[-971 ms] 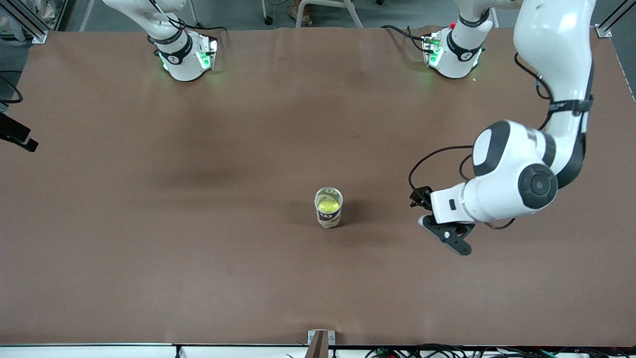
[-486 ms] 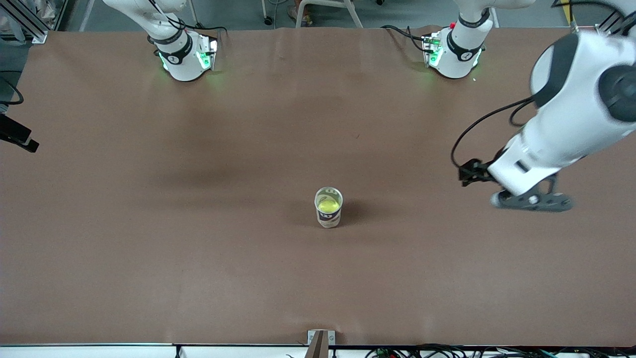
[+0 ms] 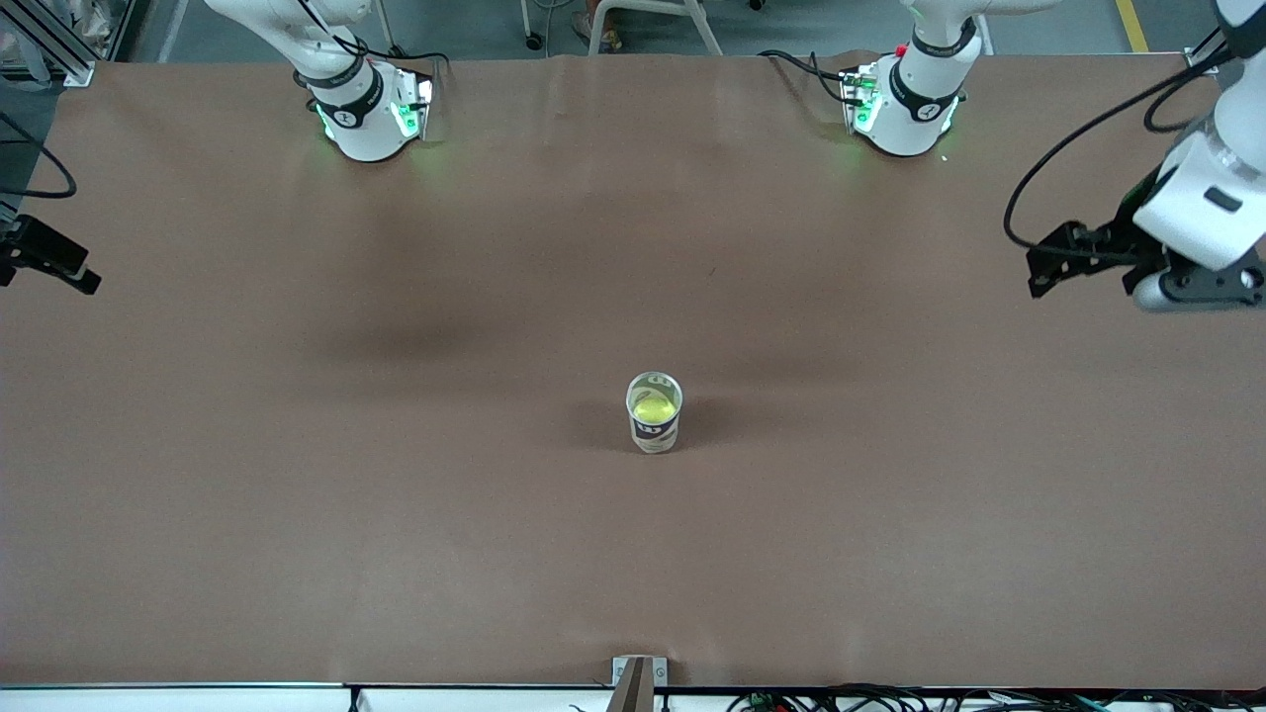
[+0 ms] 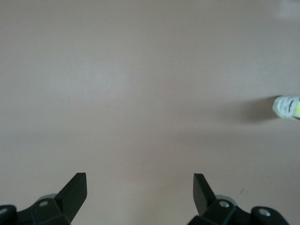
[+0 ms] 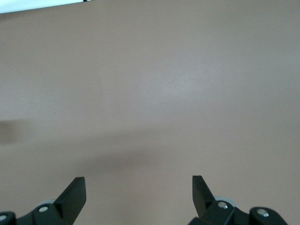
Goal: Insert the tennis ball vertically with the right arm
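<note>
Brown paper-covered table [image 3: 396, 514] carries an upright clear plastic tube [image 3: 654, 425] mid-table, yellow-green tennis ball [image 3: 655, 406] inside, while the empty left gripper [image 3: 1202, 287] and right gripper [image 5: 138, 187], fingers apart, hover at opposite ends.

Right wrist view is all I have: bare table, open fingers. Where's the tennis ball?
Observer: The tennis ball sits inside the can; the front view shows it.
Operator: Can standing?
Observer: Upright, alone near the middle of the table.
Operator: Where are the arms?
Observer: The left gripper is open and empty over the left arm's end of the table. Your right gripper is over the right arm's end. Neither is near the can.
</note>
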You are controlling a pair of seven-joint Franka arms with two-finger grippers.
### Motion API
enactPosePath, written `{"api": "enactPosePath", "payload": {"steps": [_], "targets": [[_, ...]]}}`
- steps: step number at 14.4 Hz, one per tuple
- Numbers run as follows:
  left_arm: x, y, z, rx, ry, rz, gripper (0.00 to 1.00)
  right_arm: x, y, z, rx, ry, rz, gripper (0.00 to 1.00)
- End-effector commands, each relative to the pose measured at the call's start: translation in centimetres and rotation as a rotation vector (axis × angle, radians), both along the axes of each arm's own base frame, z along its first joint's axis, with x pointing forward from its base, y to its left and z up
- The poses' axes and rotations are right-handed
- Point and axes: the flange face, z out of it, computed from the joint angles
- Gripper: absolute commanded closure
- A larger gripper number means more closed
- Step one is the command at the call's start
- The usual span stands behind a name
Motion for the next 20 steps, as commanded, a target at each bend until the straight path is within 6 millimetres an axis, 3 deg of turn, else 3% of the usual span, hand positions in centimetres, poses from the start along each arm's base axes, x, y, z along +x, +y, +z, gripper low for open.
{"api": "enactPosePath", "payload": {"steps": [1, 4, 8, 16, 20], "targets": [[-3.3, 0.8, -0.1, 0.022, 0.043, 0.032, 0.00, -1.3, 0.3, 0.7, -0.020, -0.022, 0.012, 0.00], [-3.4, 1.3, -0.3, 0.023, 0.059, 0.041, 0.00, -1.1, 0.4, 1.9, -0.020, -0.041, 0.013, 0.00], [-3.5, 1.0, 0.1, 0.020, 0.044, 0.041, 0.00, -0.9, 0.3, 1.9, -0.016, -0.049, 0.011, 0.00], [-3.8, 2.7, 1.3, -0.049, 0.010, 0.063, 0.00, -0.7, 2.3, 1.9, -0.012, -0.047, 0.045, 0.00], [-3.2, 3.6, 1.0, -0.048, 0.016, 0.043, 0.00, -0.6, 2.3, 1.8, -0.012, -0.045, 0.042, 0.00]]}}
